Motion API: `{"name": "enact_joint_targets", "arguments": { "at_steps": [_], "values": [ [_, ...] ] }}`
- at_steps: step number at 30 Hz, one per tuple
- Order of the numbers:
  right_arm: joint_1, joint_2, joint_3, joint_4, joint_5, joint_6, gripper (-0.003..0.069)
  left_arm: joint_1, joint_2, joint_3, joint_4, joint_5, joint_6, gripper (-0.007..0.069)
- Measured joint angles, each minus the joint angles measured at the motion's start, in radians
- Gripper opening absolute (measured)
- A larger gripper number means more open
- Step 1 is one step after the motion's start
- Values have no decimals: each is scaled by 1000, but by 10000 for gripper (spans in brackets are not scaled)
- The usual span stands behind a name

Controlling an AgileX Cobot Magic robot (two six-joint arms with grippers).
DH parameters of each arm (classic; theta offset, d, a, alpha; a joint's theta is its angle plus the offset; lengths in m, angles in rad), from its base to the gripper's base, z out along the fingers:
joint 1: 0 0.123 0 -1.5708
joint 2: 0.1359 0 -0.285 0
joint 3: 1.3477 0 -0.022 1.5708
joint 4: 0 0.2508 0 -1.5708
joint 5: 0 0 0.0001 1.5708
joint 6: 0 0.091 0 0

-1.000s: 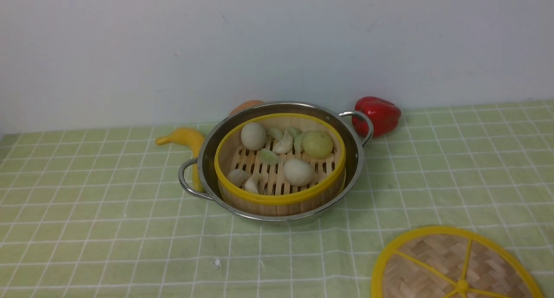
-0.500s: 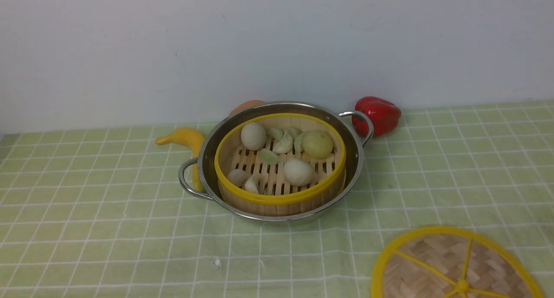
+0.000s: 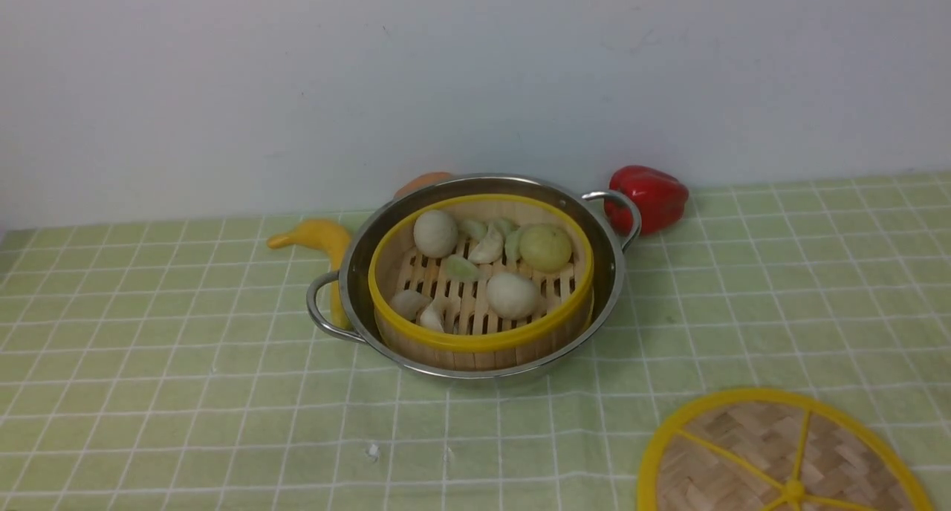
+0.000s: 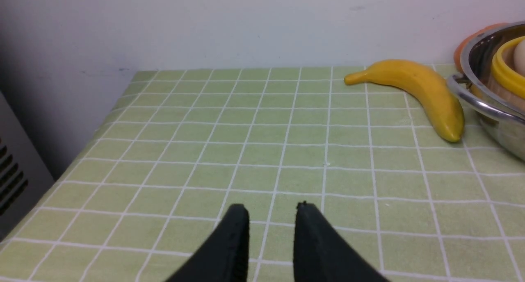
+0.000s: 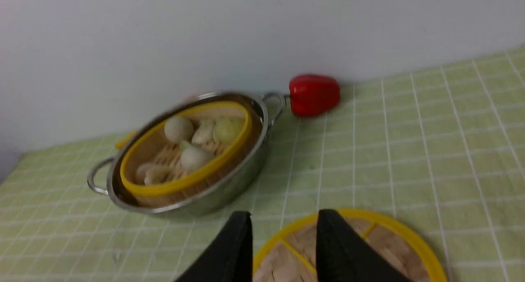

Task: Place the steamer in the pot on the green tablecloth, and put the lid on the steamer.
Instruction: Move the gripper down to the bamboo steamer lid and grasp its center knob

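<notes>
The steamer [image 3: 481, 339], a yellow-rimmed bamboo basket with pale buns and dumplings, sits inside the shiny pot [image 3: 611, 273] on the green tablecloth [image 3: 148, 385]. The lid [image 3: 773, 459], a flat woven disc with yellow spokes, lies on the cloth at the near right, partly cut off by the frame. Neither gripper shows in the front view. My right gripper [image 5: 285, 213] is open, held high, short of the lid [image 5: 393, 249]. My left gripper [image 4: 271, 208] is open over bare cloth, well left of the pot [image 4: 484, 105].
A yellow banana [image 3: 319, 240] lies against the pot's left handle. A red bell pepper [image 3: 650, 195] sits by the right handle near the white wall. An orange object [image 3: 423, 183] peeks out behind the pot. A grey vented unit [image 4: 12, 179] stands past the cloth's left edge.
</notes>
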Motion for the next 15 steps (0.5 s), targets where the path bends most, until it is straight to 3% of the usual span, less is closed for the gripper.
{"name": "enact_joint_targets", "arguments": {
  "at_steps": [4,8,10,11,15],
  "values": [
    [0,42,-51,-14,136,-12,240,0,0,0,0,0,0,169],
    [0,188,-142,-58,204,-120,240,0,0,0,0,0,0,171],
    [0,291,-170,-62,206,-212,240,0,0,0,0,0,0,179],
    [0,376,-186,-43,207,-334,240,0,0,0,0,0,0,181],
    [0,581,-202,62,206,-611,240,0,0,0,0,0,0,186]
  ]
}}
